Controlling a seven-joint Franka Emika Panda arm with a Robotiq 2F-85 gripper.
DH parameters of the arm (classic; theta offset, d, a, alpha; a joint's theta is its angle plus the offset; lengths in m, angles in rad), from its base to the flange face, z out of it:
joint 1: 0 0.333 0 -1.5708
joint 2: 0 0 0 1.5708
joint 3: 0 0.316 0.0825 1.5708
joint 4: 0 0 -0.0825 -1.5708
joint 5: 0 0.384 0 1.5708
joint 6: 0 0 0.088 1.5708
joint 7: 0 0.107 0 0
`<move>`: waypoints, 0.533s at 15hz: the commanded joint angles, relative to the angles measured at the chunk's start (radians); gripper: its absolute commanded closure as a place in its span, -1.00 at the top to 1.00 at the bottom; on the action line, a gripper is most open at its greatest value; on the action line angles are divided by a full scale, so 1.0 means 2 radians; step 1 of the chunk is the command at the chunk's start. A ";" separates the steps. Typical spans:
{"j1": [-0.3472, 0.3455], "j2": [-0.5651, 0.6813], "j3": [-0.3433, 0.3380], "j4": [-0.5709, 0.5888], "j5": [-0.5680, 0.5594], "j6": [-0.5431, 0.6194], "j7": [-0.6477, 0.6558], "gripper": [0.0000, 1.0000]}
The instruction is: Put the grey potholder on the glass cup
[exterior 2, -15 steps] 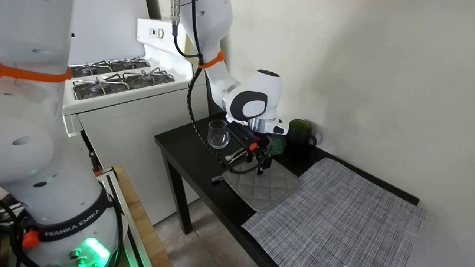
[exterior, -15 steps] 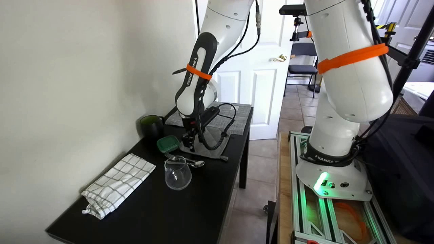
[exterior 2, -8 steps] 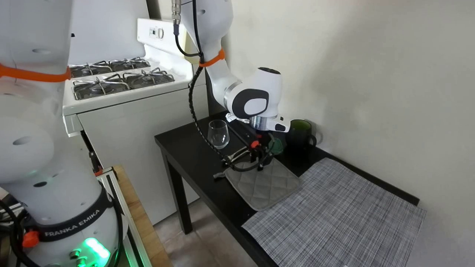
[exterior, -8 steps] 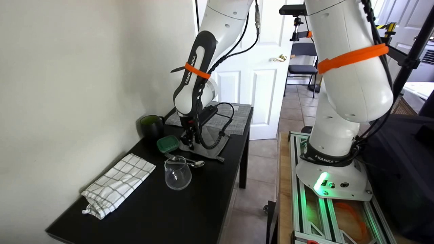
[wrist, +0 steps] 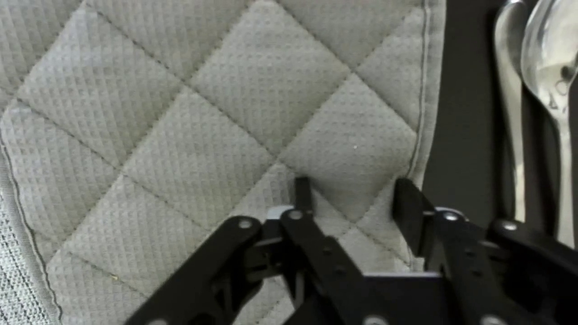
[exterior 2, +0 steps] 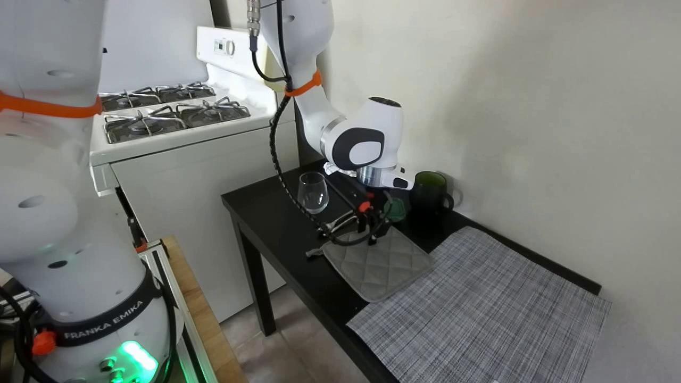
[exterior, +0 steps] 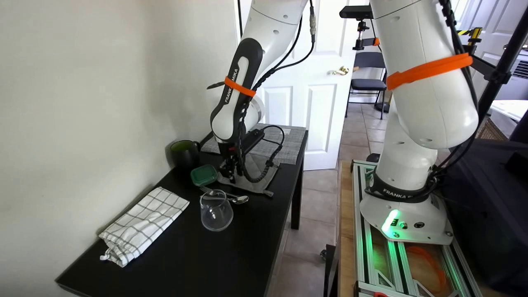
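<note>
One grey potholder [exterior 2: 391,268], quilted, lying on the black surface [exterior: 231,262], adjoining a woven mat [exterior 2: 495,314], fingers [wrist: 406,212] parted over the potholder, contact not discernible; one glass cup [exterior: 216,212], clear, upright, same surface, near a spoon [exterior: 239,200].

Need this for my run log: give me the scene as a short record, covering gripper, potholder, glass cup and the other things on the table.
gripper: open, over the potholder by the edge facing the spoon
potholder: grey, quilted, lying on the table
glass cup: clear, upright, nothing on top
spoon: beside another utensil, between potholder and glass cup
mat: grey, next to the potholder, overlap unclear
mug: dark, green inside
dish: green, beside the mug
cloth: white, checked
task: potholder not yet on glass cup
</note>
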 commanded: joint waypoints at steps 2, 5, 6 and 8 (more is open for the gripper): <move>0.002 0.008 0.001 0.002 -0.002 0.010 0.009 -0.80; 0.002 0.008 0.000 0.003 -0.003 0.009 0.009 -1.00; 0.003 0.007 -0.001 0.003 -0.004 0.009 0.009 -0.98; 0.012 0.001 -0.012 0.001 -0.021 0.005 0.017 -0.98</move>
